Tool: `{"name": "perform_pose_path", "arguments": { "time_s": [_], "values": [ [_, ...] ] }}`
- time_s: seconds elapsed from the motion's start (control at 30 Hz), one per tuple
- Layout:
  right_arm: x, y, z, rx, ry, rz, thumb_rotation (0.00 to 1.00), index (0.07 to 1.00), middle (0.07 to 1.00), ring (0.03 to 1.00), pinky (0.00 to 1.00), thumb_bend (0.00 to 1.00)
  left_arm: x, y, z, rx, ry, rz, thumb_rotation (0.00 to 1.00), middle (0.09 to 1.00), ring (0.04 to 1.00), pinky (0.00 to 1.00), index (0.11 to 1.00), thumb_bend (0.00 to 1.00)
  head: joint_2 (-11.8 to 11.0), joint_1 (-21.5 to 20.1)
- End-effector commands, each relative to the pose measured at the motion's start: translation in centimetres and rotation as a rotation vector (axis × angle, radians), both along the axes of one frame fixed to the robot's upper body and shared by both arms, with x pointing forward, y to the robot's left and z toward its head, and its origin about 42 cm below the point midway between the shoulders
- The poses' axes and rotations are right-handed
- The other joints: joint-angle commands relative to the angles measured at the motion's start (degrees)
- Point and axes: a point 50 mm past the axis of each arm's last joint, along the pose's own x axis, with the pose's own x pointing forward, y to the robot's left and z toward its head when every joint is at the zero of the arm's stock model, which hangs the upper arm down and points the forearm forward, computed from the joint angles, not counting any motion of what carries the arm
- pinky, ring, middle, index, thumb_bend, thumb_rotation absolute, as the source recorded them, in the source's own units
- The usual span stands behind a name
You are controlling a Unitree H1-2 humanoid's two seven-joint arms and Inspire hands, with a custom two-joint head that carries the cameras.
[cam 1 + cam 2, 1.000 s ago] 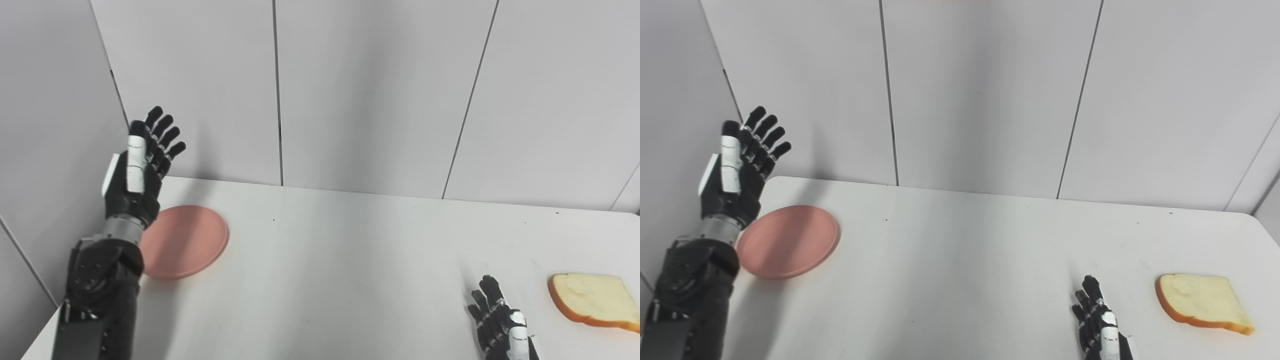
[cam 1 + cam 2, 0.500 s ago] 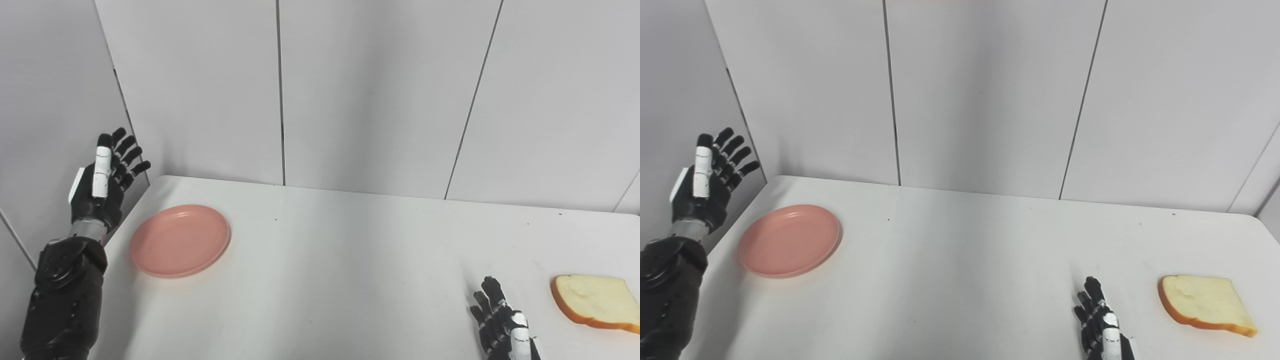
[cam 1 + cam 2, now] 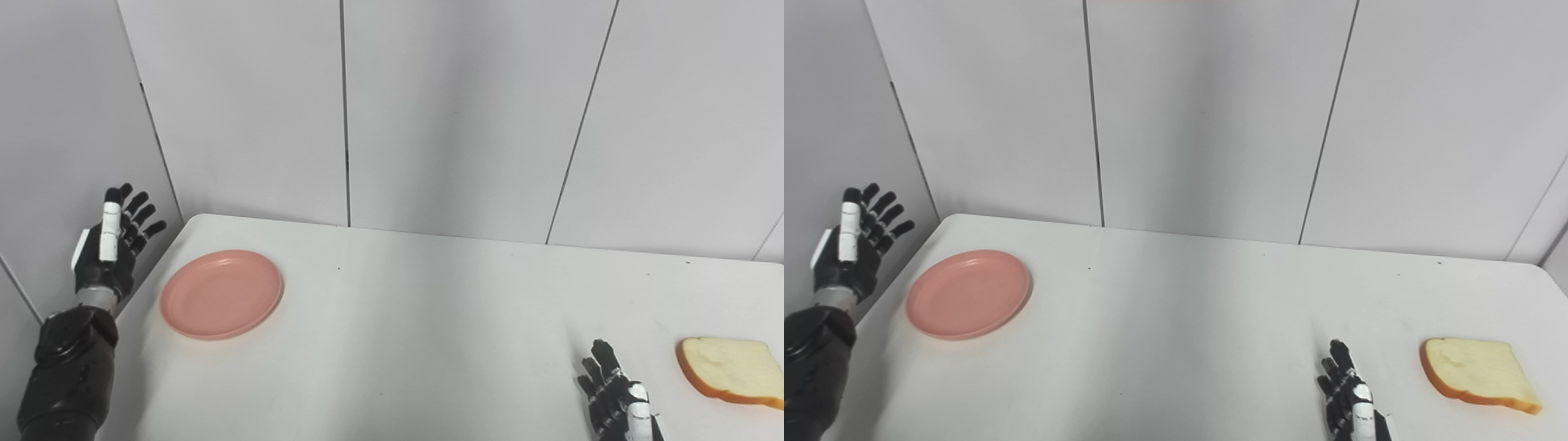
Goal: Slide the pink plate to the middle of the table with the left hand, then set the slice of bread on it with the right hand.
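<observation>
A round pink plate (image 3: 222, 293) lies flat near the left end of the white table (image 3: 429, 331). My left hand (image 3: 113, 245) is raised beyond the table's left edge, to the left of the plate and apart from it, fingers spread and holding nothing. A slice of bread (image 3: 730, 372) with an orange crust lies near the table's right end. My right hand (image 3: 615, 404) rests low at the front edge, left of the bread and not touching it, fingers straight and apart, holding nothing; the picture's bottom edge cuts off its wrist.
Grey panelled walls (image 3: 453, 116) close off the back of the table, and a side panel (image 3: 55, 147) stands right by my left hand. A broad stretch of bare tabletop separates plate and bread.
My left hand has swung left and down, off the plate's left part to beyond the table edge. The plate, the bread and the right hand stay put. The camera has tilted slightly.
</observation>
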Motion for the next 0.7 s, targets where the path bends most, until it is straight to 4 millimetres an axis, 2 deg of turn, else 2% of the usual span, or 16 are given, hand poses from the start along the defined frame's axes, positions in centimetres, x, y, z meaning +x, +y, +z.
{"name": "perform_pose_path", "arguments": {
  "time_s": [0.0,0.1,0.23,0.4,0.67],
  "values": [
    [-3.2,-0.5,-5.1,0.026,0.208,-0.022,1.00,0.932,0.977,1.000,1.00,0.70,1.3,1.2,3.7,0.059,-0.103,0.022,0.84,0.954,0.929,0.81,0.951,0.98,0.05,-0.02],
    [-3.3,-0.5,-5.1,0.027,0.208,-0.022,1.00,0.929,0.972,0.997,1.00,0.70,1.2,1.1,2.4,0.043,-0.070,0.049,0.83,0.940,0.926,0.83,0.922,0.98,0.10,-0.07],
    [-3.3,-0.5,-5.1,0.027,0.207,-0.021,1.00,0.933,0.970,0.991,1.00,0.70,1.1,0.6,1.2,0.052,-0.046,0.056,0.83,0.921,0.893,0.78,0.913,0.94,0.25,-0.19],
    [-3.4,-0.4,-5.1,0.024,0.208,-0.025,1.00,0.930,0.956,0.979,1.00,0.71,1.3,-0.5,-0.2,0.049,-0.013,0.048,0.81,0.888,0.880,0.78,0.892,0.93,0.53,-0.32],
    [-3.4,-0.3,-5.1,0.025,0.210,-0.025,1.00,0.930,0.927,0.954,1.00,0.72,1.3,-1.9,-2.1,0.081,0.041,0.022,0.82,0.904,0.887,0.80,0.908,0.94,0.70,-0.67]
  ]
}}
